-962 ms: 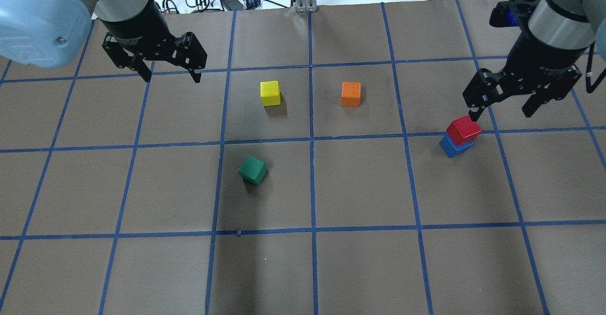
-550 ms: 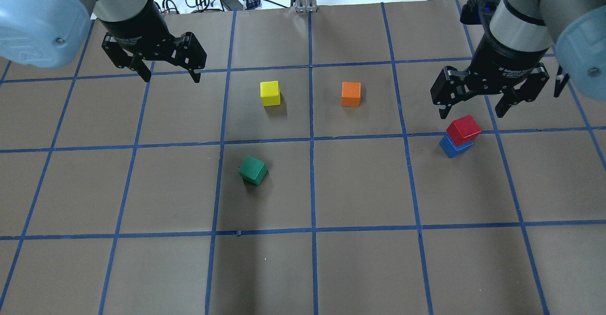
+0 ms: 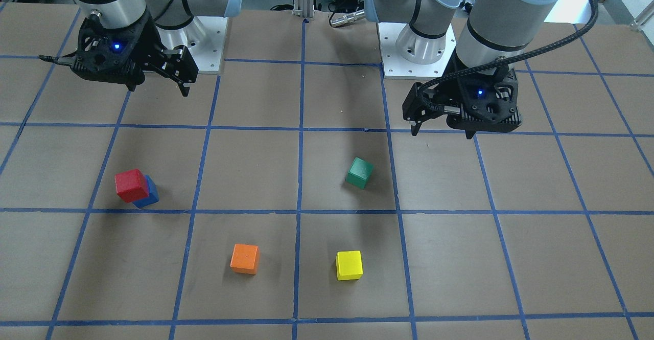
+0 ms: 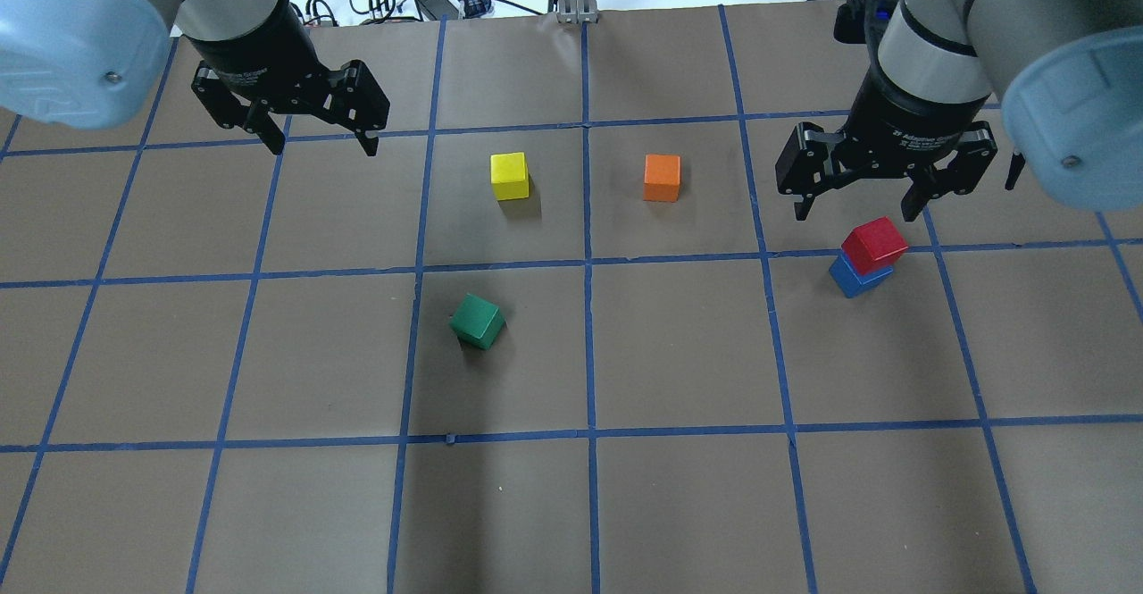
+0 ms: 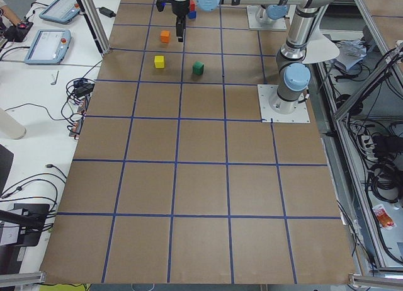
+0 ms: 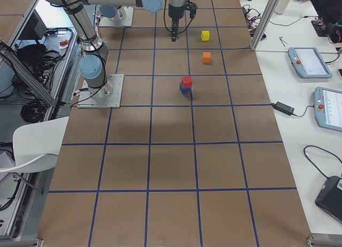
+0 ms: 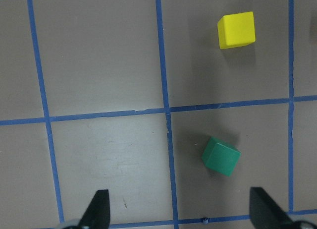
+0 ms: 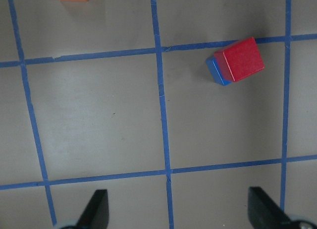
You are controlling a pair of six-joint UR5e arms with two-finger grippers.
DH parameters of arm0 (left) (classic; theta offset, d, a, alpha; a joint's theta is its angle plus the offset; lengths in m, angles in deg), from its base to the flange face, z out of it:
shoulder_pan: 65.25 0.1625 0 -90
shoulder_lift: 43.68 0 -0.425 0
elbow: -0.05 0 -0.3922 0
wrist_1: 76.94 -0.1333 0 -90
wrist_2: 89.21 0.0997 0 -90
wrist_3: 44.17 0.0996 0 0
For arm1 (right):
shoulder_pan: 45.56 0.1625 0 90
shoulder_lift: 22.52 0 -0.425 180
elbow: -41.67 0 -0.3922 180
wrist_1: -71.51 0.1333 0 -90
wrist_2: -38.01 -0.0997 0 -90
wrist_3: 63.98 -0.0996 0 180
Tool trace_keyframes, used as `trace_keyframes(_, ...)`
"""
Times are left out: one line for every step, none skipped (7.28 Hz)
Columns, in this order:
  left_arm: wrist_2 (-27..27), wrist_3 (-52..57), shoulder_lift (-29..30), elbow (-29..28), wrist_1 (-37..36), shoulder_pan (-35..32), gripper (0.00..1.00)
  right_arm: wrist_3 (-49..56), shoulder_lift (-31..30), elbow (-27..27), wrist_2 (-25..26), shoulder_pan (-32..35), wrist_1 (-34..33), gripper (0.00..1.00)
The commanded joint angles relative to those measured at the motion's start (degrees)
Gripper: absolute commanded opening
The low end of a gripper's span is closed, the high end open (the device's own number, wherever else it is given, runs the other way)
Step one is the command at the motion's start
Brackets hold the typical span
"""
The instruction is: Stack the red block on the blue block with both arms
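Red block rests on the blue block at the right of the table, seemingly a little askew, and with both the right gripper just beyond it and the left gripper far left spread empty, we should retreat upward, clear of the stack.

The red block sits on top of the blue block, turned a bit so some blue peeks out. The two small cubes stand on the bench. The right gripper hangs open near them. The left gripper hangs open, well apart.
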Motion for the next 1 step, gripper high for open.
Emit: trace_keyframes(0.0,0.0,0.0,0.0,0.0,0.0,1.0,0.0,0.1,-0.1,0.2,0.1,0.0,1.0)
